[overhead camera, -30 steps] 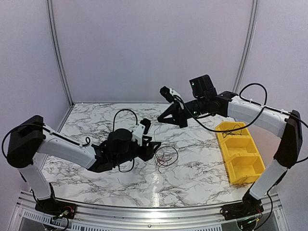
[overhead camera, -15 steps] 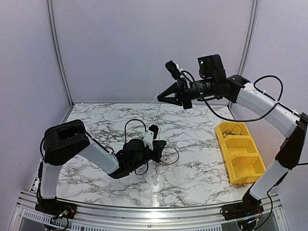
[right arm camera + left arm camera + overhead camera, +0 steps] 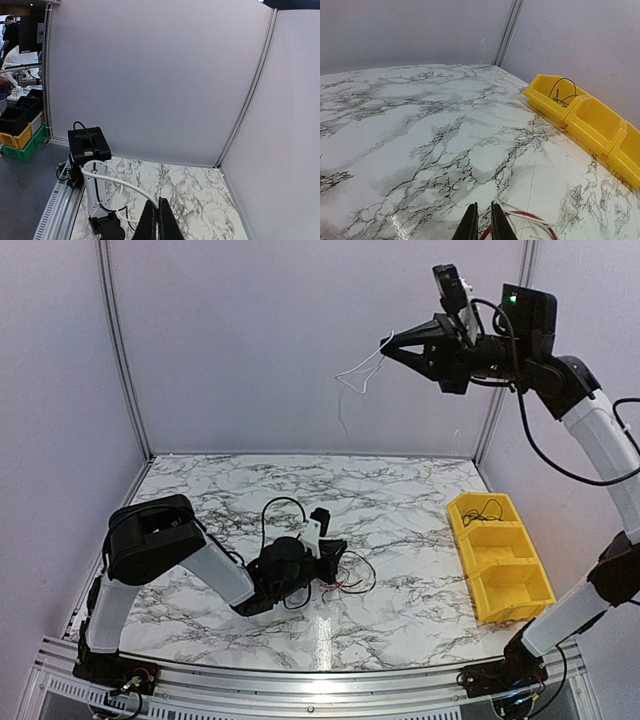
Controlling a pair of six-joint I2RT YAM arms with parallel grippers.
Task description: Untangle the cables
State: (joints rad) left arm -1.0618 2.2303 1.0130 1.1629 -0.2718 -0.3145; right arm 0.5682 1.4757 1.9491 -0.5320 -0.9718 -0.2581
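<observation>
Clearly, the right fingers (image 3: 405, 340) pinch the white cable (image 3: 120, 183) high up; a thin hold could slip, dropping it onto the tangle (image 3: 348, 580). Whether the left fingers (image 3: 470, 227), nearly together, grip anything is unclear.

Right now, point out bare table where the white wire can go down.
Free: the marble between the tangle and the yellow bin; also the far strip along the back wall. Crowded: near centre-left, where the left gripper sits at the tangle.
</observation>
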